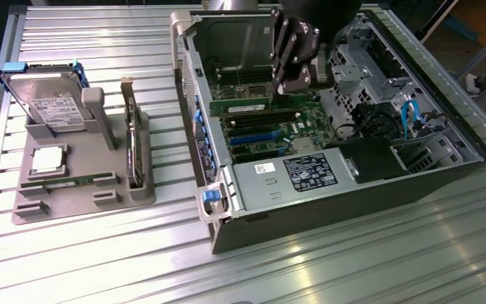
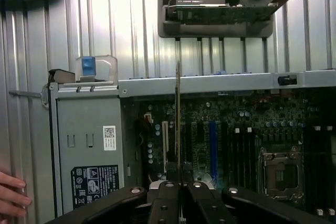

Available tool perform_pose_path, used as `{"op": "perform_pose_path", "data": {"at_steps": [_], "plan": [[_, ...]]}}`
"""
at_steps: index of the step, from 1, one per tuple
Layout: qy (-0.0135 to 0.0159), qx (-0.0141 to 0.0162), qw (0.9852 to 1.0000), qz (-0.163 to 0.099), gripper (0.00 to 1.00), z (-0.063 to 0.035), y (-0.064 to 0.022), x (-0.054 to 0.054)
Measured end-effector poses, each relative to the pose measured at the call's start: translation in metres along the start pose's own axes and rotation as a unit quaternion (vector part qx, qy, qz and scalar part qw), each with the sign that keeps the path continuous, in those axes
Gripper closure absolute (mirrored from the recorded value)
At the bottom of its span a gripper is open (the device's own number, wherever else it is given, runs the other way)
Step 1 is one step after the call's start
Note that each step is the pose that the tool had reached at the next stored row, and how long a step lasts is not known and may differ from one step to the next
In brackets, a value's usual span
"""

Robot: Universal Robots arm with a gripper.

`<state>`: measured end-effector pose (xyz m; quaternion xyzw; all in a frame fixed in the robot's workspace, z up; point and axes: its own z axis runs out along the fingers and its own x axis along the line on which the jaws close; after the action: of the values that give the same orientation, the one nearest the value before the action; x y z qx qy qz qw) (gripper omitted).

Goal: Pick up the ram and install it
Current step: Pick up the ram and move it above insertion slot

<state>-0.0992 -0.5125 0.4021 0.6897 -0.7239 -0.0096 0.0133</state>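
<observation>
My gripper (image 1: 287, 88) hangs inside the open computer case (image 1: 445, 136), above the motherboard (image 1: 268, 130). In the wrist view the gripper (image 2: 179, 174) is shut on the ram (image 2: 178, 114), a thin green stick seen edge-on that reaches out from the fingers toward the case wall. In the exterior view the green ram (image 1: 241, 108) is held in the fingertips, sticking out to both sides of them. The dark memory slots (image 2: 236, 150) run beside the CPU socket (image 2: 278, 174). A second ram (image 1: 74, 179) lies flat on the grey holder (image 1: 83, 202).
The grey holder also carries a hard drive (image 1: 49, 104), a silver CPU chip (image 1: 47, 158) and an upright expansion card (image 1: 131, 136). A power supply (image 1: 306, 172) fills the near end of the case. A person's hand (image 2: 10, 195) rests by the case.
</observation>
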Motion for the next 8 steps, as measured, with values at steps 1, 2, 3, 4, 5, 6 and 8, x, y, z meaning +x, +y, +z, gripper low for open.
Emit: {"op": "perform_pose_path", "data": {"at_steps": [1, 2, 3, 4, 5, 6, 8], "plan": [[0.0000, 0.0000, 1.0000, 0.000, 0.88, -0.0001, -0.0029, 0.000], [0.0000, 0.0000, 1.0000, 0.000, 0.88, -0.0002, -0.0065, 0.000], [0.0000, 0.0000, 1.0000, 0.000, 0.88, -0.0004, -0.0124, -0.001], [0.0000, 0.0000, 1.0000, 0.000, 0.88, -0.0006, -0.0179, -0.001], [0.0000, 0.0000, 1.0000, 0.000, 0.88, -0.0007, -0.0205, -0.001], [0.0000, 0.0000, 1.0000, 0.000, 0.88, -0.0008, -0.0235, -0.001], [0.0000, 0.0000, 1.0000, 0.000, 0.88, -0.0009, -0.0291, -0.001]]}}
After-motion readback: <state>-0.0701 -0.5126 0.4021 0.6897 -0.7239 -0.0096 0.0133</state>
